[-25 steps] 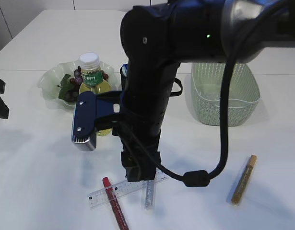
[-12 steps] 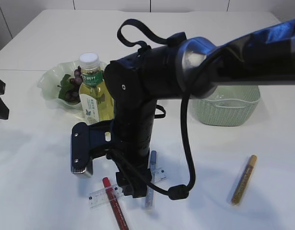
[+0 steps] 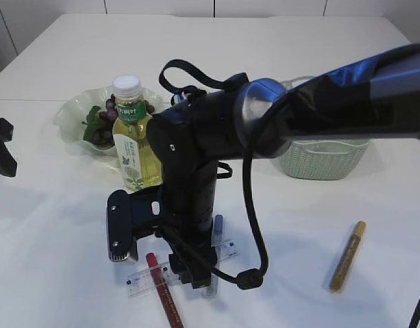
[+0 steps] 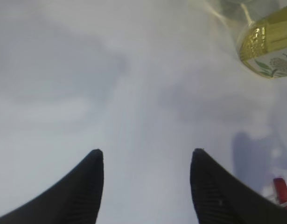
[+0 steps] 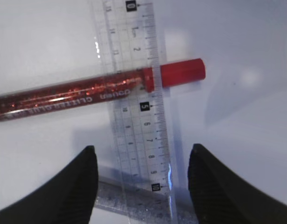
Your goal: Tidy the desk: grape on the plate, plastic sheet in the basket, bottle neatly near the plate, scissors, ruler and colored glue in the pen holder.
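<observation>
right wrist view: right gripper (image 5: 139,179) jaws apart astride the clear ruler (image 5: 141,107); descend squarely, avoiding the red glitter glue (image 5: 82,93) at 12 o'clock

Place: a robot test bench staged as a desk, likely in a lab or office room
Surface: a wide bare white table (image 3: 52,225), another white tabletop behind it
Walls: plain pale panels with thin seams along the top edge
Machinery: a large black robot arm (image 3: 196,171) with looped cable fills the middle
Staged desk items: clear ruler (image 5: 141,107), red glitter glue pen (image 5: 87,93), gold glitter glue pen (image 3: 347,255), drink bottle (image 3: 133,137), green woven basket (image 3: 319,160), green plate (image 3: 73,116) with grapes
</observation>
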